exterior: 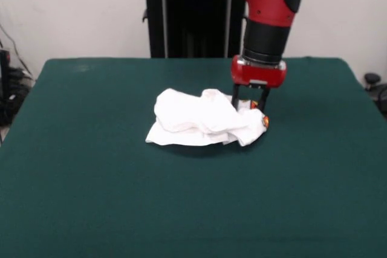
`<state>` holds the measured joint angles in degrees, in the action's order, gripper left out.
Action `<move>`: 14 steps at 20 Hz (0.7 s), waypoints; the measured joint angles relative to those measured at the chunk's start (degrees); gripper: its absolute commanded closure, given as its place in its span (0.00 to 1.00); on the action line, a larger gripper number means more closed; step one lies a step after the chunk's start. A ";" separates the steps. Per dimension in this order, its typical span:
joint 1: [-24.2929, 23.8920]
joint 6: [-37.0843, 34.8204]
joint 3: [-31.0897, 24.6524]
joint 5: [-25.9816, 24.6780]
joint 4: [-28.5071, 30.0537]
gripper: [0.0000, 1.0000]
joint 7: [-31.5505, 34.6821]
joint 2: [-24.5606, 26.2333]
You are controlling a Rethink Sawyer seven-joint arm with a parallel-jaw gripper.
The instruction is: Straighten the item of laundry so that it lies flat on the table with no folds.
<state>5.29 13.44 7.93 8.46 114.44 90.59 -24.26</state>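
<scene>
Green felt table [91, 179], crumpled white cotton garment [202, 122], black fingers [250, 102] open at its edge

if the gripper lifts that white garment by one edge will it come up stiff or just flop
Probably flop: the item of laundry lies in soft rumpled folds, so it looks limp. It seems light cloth, likely to drape from the gripper. Pushed, it would likely bunch on the table rather than slide whole.
</scene>
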 measured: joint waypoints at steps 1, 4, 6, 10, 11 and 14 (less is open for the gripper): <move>0.06 -0.01 0.02 0.23 -0.01 0.00 0.00 0.01; 0.60 0.00 0.31 1.30 -0.01 0.00 0.00 0.14; 1.16 0.00 0.65 2.06 -0.02 0.00 0.00 0.18; 1.92 0.01 1.08 3.55 0.00 0.00 0.00 0.34; 2.06 0.02 1.14 3.87 0.00 0.00 0.00 0.34; 2.72 0.02 1.38 5.33 -0.02 0.00 0.00 0.35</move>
<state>8.01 13.46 9.31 13.78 114.43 90.59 -23.91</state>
